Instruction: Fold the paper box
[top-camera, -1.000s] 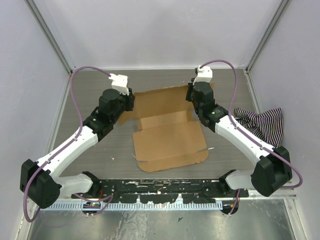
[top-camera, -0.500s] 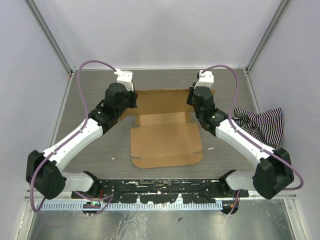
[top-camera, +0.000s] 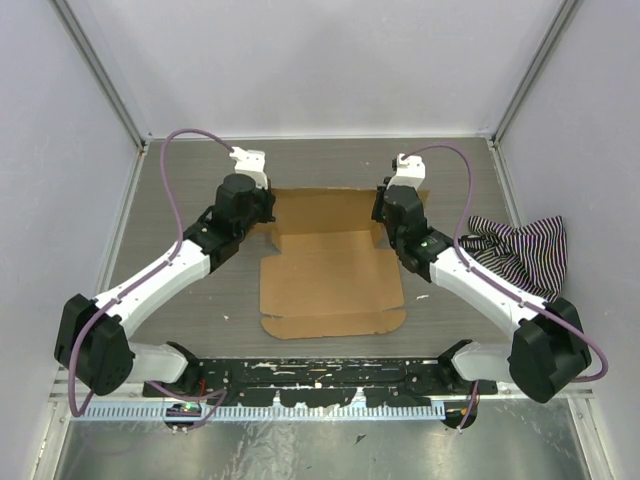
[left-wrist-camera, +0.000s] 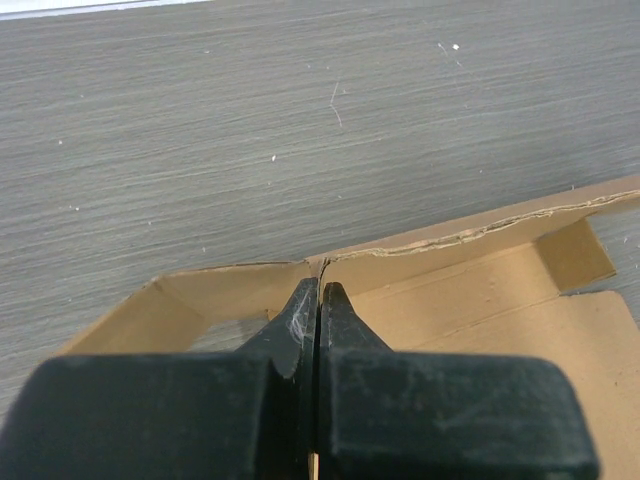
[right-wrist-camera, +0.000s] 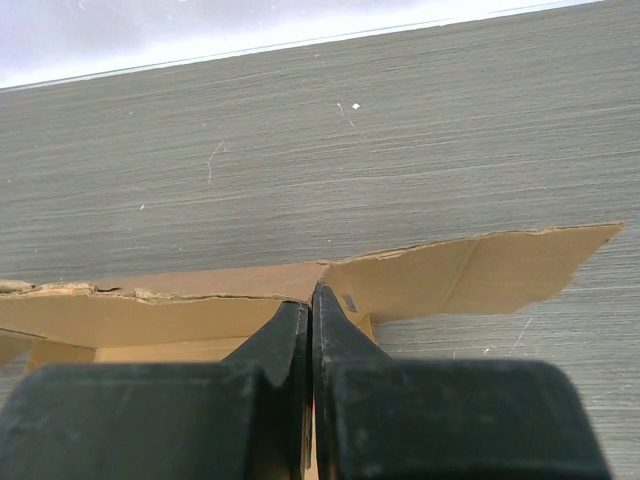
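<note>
The paper box (top-camera: 330, 275) is a brown die-cut cardboard sheet lying partly folded in the middle of the table, its far panel raised. My left gripper (top-camera: 268, 212) is shut on the box's far left corner; in the left wrist view the jaws (left-wrist-camera: 320, 290) pinch a thin cardboard edge where two flaps (left-wrist-camera: 470, 300) meet. My right gripper (top-camera: 384, 210) is shut on the far right corner; in the right wrist view the jaws (right-wrist-camera: 310, 300) pinch cardboard at the join of the back wall and a side flap (right-wrist-camera: 480, 270).
A black-and-white striped cloth (top-camera: 525, 245) lies bunched at the right wall, beside my right forearm. Grey walls close the table on three sides. Grey wood-grain tabletop (top-camera: 180, 190) shows around the box.
Both grippers have moved down a little, and the left one has closed on the cardboard. The box has turned from skewed to square with the table, and its far panel stands more upright.
</note>
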